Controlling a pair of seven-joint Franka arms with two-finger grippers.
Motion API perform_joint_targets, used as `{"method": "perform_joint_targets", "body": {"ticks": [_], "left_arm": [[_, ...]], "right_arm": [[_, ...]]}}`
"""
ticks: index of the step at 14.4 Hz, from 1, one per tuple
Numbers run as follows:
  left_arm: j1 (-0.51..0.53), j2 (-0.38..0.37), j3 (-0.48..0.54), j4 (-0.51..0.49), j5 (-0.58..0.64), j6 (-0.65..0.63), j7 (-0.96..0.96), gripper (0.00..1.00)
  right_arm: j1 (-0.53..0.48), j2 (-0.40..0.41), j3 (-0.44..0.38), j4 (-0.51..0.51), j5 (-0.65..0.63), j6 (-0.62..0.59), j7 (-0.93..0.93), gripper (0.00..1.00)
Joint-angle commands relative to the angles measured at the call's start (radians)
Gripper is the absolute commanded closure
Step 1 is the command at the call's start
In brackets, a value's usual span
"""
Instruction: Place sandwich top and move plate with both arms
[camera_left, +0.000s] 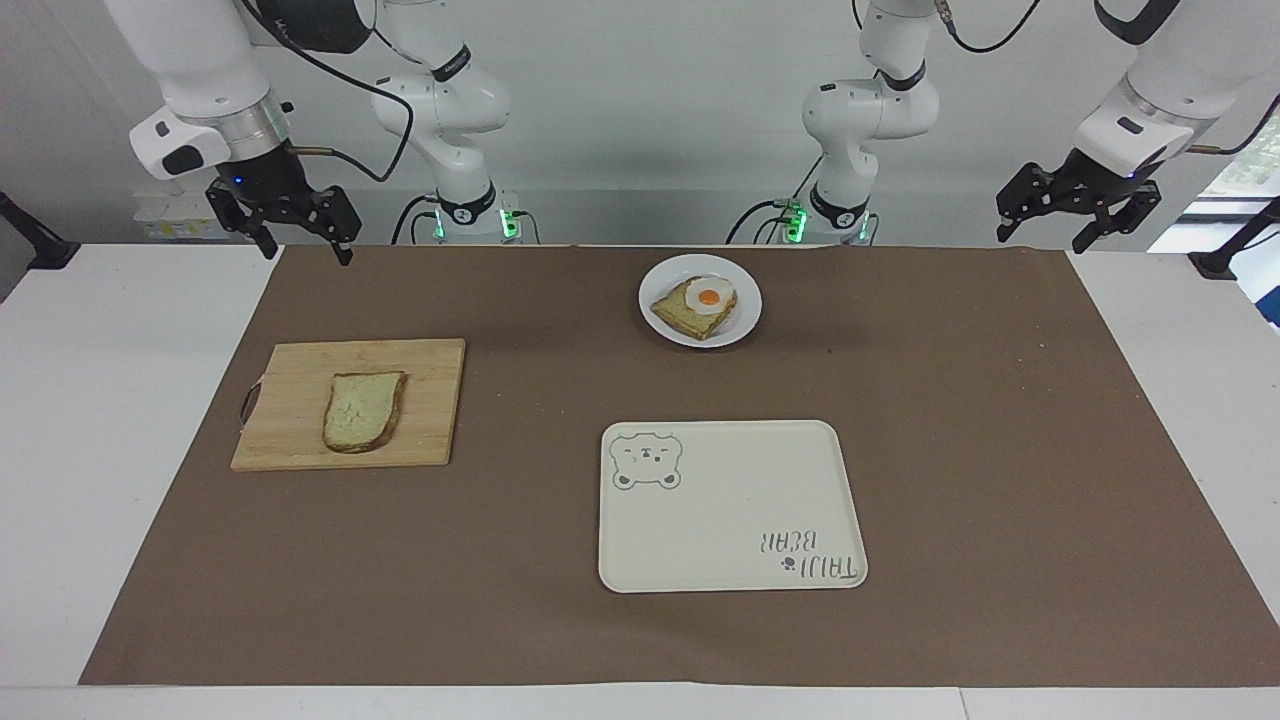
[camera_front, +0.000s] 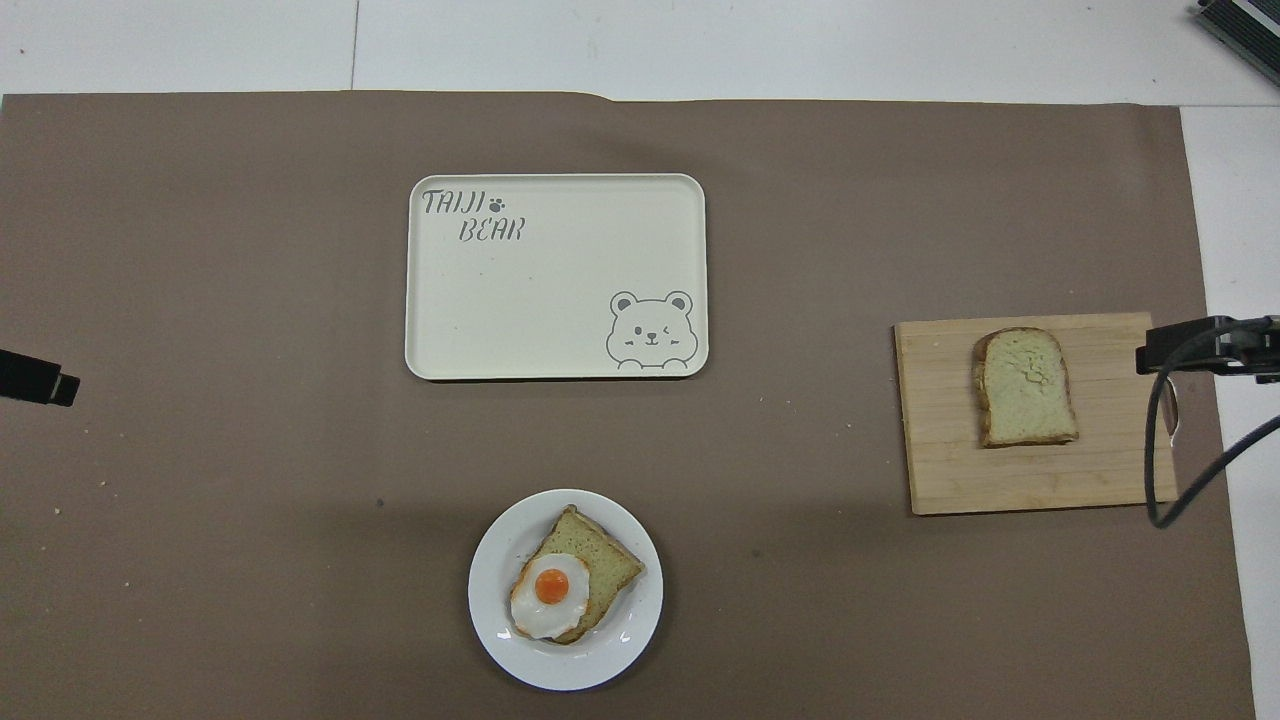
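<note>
Brown desk (camera_left: 520, 620): sandwich top (camera_left: 362, 410) waits on a board (camera_left: 300, 440) below the released right hand (camera_left: 285, 228). Plate (camera_left: 665, 320) sits near the robots. Left hand (camera_left: 1072, 200) hangs released, holding nothing.

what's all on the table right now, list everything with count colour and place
mat: 1, brown, covers most of the table
board: 1, light wood, toward the right arm's end
sandwich top: 1, pale with brown crust, flat on the board
plate: 1, white, mid-table, nearest the robots
egg slice: 1, toasted bread with a fried egg, on the plate
tray: 1, cream with bear drawing, nothing on it, farther from the robots than the plate
right gripper: 1, black, open, raised over the mat's corner at the right arm's end
left gripper: 1, black, open, raised over the mat's edge at the left arm's end
</note>
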Motion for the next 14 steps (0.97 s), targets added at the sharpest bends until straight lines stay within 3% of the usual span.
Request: {"method": "perform_joint_targets", "body": {"ticks": [1, 4, 14], "left_arm": [[0.006, -0.032, 0.001, -0.034, 0.000, 0.032, 0.009, 0.00], [0.006, -0.027, 0.001, -0.028, 0.000, 0.038, -0.086, 0.00], [-0.006, -0.004, 0.001, 0.012, 0.009, 0.027, -0.135, 0.00]], "right_arm": [[-0.004, -0.016, -0.002, -0.009, 0.020, -0.009, 0.000, 0.00], [-0.004, -0.016, -0.002, -0.011, 0.020, -0.011, 0.000, 0.00], [-0.006, -0.016, -0.009, -0.009, 0.020, -0.008, 0.000, 0.00]]}}
